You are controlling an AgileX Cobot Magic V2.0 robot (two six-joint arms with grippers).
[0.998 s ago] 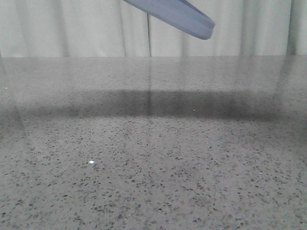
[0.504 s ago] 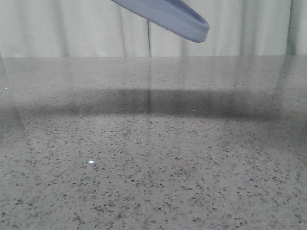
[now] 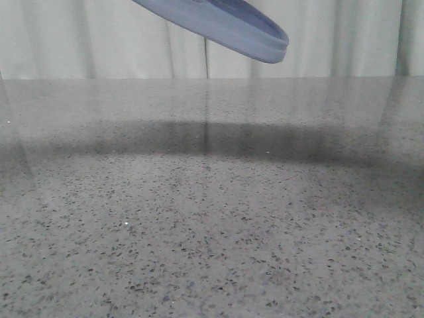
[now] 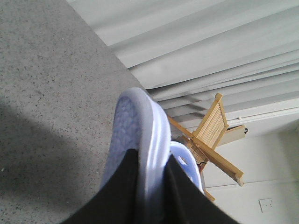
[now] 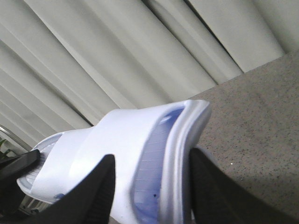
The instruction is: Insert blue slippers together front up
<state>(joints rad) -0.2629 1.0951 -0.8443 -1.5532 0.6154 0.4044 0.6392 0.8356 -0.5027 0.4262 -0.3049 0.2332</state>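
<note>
Above table (image 3: 212, 218) | slipper (image 3: 225, 23) apparently lower, shifted left since earlier

Open table (image 3: 212, 232) below, slipper (image 3: 225, 23) overhead.

The front view's top edge crops a slipper (image 3: 225, 23); both pincers sit outside it.
</note>
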